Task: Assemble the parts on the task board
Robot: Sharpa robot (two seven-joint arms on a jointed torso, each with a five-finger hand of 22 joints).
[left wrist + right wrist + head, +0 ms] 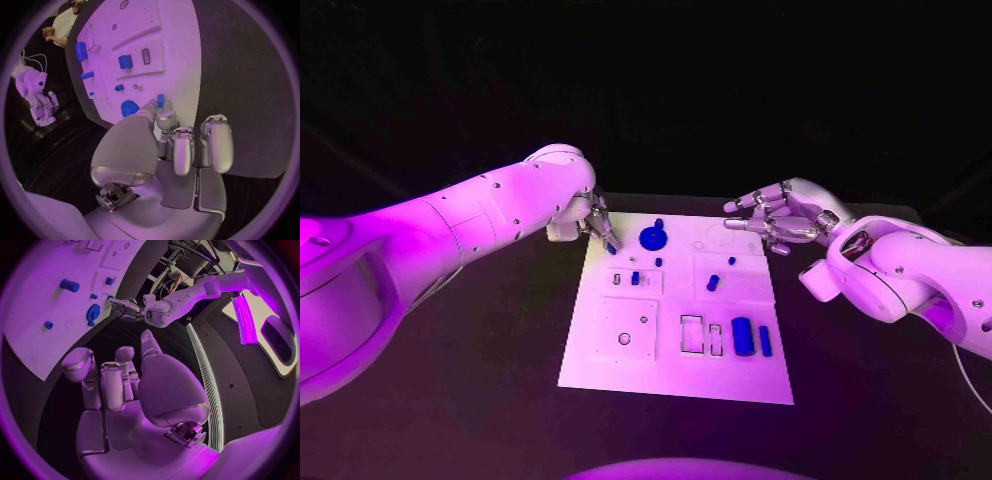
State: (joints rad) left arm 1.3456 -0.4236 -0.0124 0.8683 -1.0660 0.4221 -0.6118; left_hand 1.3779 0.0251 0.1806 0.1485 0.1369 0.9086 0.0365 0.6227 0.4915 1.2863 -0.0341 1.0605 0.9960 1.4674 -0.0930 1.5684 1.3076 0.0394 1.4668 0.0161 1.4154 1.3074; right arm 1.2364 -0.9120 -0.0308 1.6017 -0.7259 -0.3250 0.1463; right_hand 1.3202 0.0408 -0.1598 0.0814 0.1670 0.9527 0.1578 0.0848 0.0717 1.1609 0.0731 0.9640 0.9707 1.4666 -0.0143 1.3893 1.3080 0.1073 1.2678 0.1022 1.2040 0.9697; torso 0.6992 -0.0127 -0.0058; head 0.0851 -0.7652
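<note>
White and flat, the task board [678,385] lies in the middle of the black bench [473,420], its long axis running from the near edge toward the far edge. At the board's far left corner the left robot hand [596,222] pinches a small blue peg [612,246] between its fingertips [164,118]; the peg tilts, its lower end pointing down at the board. Just right of it, near the far edge, a round blue gear [655,238] rests on the board. Toward the middle sit a small blue block [635,278] and a short blue pin [713,283]. By the near right corner a wider blue block [743,336] and a thin blue bar [766,340] lie side by side, both with long axes pointing near to far. Over the board's far right corner hovers the right robot hand [780,217], released, fingers loosely curled and apart, grasping nothing.
</note>
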